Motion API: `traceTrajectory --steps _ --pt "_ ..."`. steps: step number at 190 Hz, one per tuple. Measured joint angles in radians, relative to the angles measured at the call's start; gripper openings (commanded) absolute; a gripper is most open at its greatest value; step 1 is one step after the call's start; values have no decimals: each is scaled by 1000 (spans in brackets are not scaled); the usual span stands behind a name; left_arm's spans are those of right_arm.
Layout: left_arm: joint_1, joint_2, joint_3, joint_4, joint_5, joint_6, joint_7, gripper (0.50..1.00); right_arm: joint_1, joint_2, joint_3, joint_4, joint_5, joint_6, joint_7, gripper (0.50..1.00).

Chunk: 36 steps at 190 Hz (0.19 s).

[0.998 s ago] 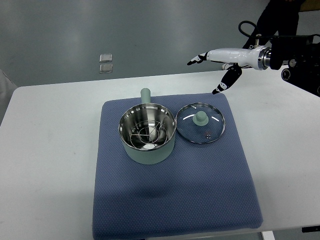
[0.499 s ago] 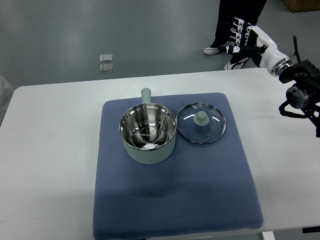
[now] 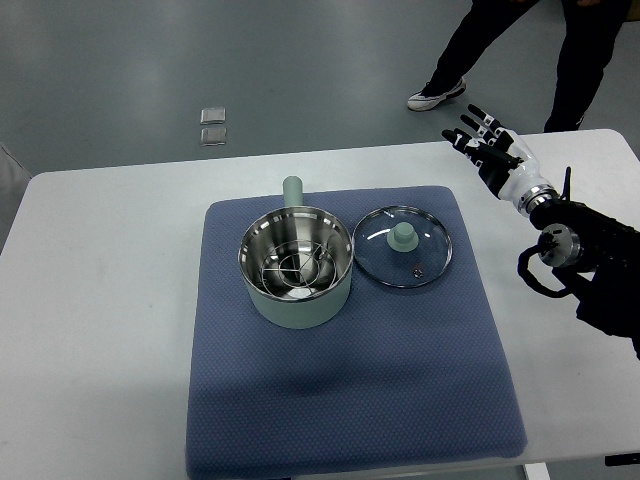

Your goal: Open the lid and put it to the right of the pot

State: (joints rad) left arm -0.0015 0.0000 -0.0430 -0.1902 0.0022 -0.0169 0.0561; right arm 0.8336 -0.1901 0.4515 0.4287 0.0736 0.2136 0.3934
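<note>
The lid [image 3: 402,246] lies flat on the blue mat [image 3: 350,400], just beside the pot [image 3: 296,270] at its 3 o'clock, pale green knob up. The pot stands uncovered, a wire rack inside, its handle pointing to 12 o'clock. The right hand [image 3: 490,150] is raised at 2 o'clock from the lid, well apart, fingers spread and empty, above the white worktop [image 3: 100,300]. A person's legs [image 3: 480,50] show beyond the far edge.

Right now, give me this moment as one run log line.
pot: open | lid: on mat, right of pot | right hand: open, clear
</note>
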Motion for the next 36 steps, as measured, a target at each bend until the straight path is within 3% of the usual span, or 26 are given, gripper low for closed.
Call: traceTrajectory --steps 36 --pt "0 0 0 0 0 0 0 1000 -1 14 5 -4 0 -30 32 930"
